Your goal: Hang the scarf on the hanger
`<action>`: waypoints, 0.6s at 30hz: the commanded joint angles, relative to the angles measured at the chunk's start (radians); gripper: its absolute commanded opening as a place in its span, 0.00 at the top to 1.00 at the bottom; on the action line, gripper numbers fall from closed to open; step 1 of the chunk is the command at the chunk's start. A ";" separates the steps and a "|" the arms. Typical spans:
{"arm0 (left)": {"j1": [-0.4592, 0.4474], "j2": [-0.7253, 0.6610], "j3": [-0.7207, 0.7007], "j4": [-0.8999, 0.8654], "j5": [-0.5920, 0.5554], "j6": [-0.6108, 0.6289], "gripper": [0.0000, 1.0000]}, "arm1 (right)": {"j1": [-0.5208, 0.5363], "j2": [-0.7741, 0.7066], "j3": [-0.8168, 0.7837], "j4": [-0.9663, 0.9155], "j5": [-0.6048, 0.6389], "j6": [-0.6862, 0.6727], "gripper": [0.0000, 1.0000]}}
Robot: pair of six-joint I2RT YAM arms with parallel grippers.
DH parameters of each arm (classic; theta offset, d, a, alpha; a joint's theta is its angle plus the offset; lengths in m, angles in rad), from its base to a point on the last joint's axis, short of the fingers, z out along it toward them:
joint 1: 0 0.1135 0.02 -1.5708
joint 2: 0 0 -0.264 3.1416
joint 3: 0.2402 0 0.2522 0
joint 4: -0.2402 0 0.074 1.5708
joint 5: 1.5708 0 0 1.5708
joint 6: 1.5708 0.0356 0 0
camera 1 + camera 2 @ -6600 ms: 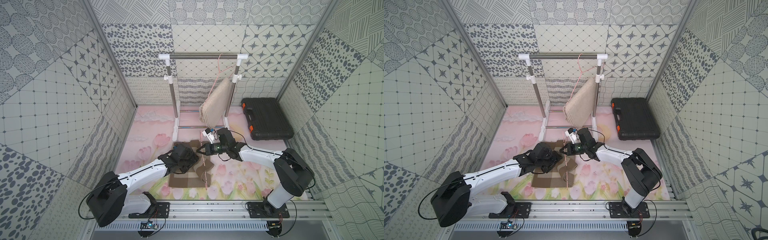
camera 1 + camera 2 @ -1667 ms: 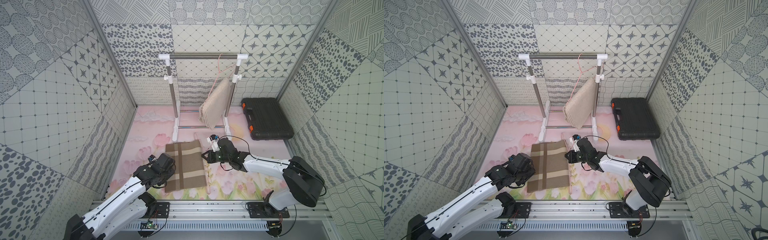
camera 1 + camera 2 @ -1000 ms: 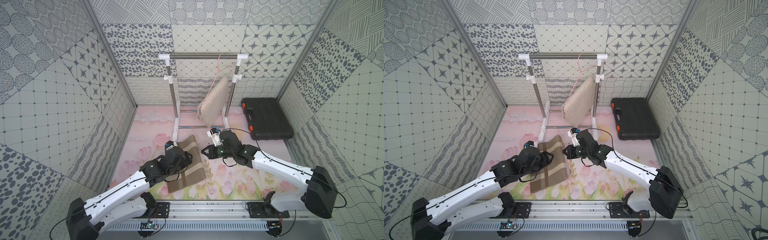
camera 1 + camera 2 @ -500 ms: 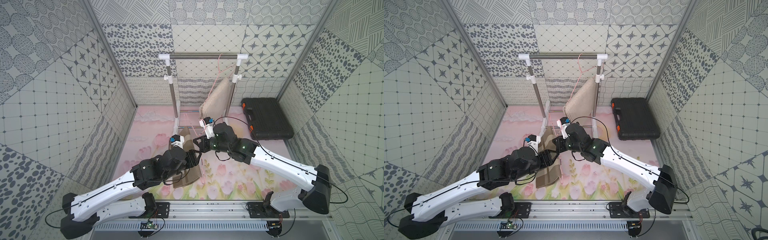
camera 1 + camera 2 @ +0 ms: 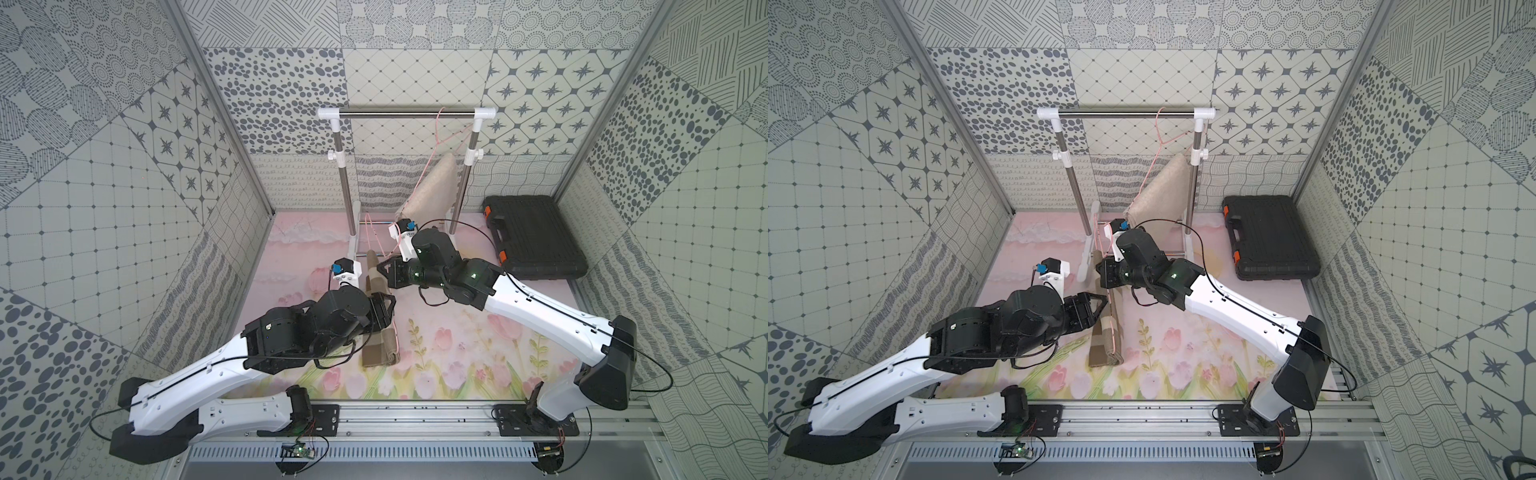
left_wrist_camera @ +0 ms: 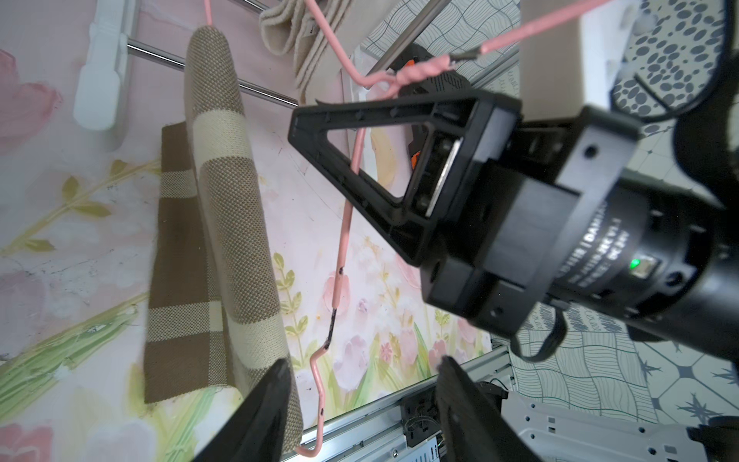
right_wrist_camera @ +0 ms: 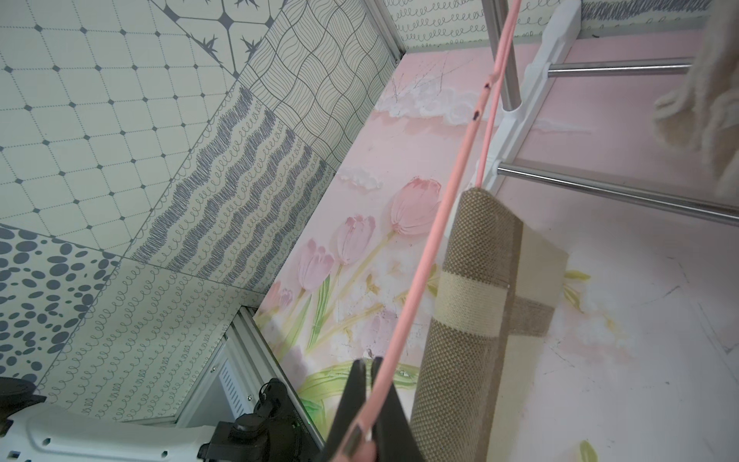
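The brown and beige plaid scarf hangs folded over one wire of a pink hanger, a layer down each side. My right gripper is shut on the hanger and holds it tilted above the mat. My left gripper stands open beside the scarf. The hanger's bent end lies between its fingers, and one finger sits against the cloth.
A clothes rack with a steel bar stands at the back. On it hangs another pink hanger carrying a beige cloth. A black case lies at the back right. A metal rail runs along the front.
Both arms have risen and moved back toward the rack. The hanger has come up off the mat with the scarf, which now drapes steeply over it. The left jaws stay open.
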 commanded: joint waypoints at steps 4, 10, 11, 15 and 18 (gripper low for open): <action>-0.012 0.095 -0.002 -0.055 -0.053 0.079 0.40 | -0.015 0.008 0.084 0.031 -0.055 0.067 1.00; -0.015 0.130 -0.033 -0.002 -0.116 0.081 0.53 | -0.016 0.004 0.087 0.029 -0.068 0.069 1.00; -0.016 0.135 -0.037 0.009 -0.127 0.084 0.53 | -0.018 0.003 0.085 0.029 -0.070 0.068 1.00; -0.017 0.150 -0.040 0.087 -0.150 0.129 0.55 | -0.018 0.000 0.078 0.029 -0.076 0.069 1.00; -0.017 0.177 -0.015 0.105 -0.166 0.155 0.63 | -0.017 -0.005 0.073 0.027 -0.076 0.066 1.00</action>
